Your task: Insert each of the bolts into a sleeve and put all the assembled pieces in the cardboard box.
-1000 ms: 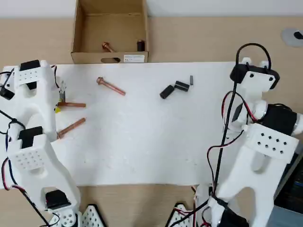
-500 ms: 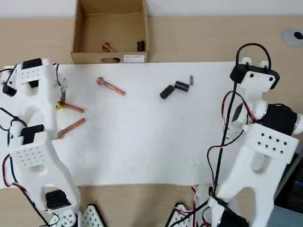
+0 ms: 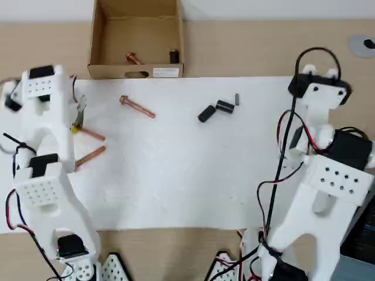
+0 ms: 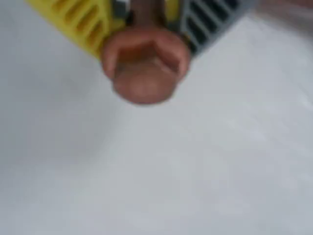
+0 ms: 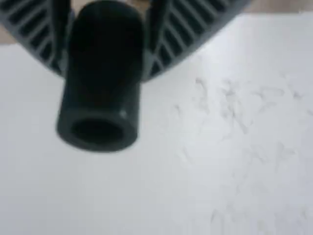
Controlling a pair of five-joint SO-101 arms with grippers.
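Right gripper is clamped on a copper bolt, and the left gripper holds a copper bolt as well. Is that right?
Not quite. The right gripper is clamped on a black sleeve, not a bolt; the right wrist view shows its hollow end. The left gripper does hold a copper bolt.

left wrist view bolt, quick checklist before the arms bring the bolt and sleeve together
1. bolt clamped in left gripper: ok
2. sleeve clamped in right gripper: ok
3. sleeve bore open, unblocked: ok
4. bolt lined up with bore: not ok, grippers at opposite sides of the white mat
5. cardboard box has room: ok
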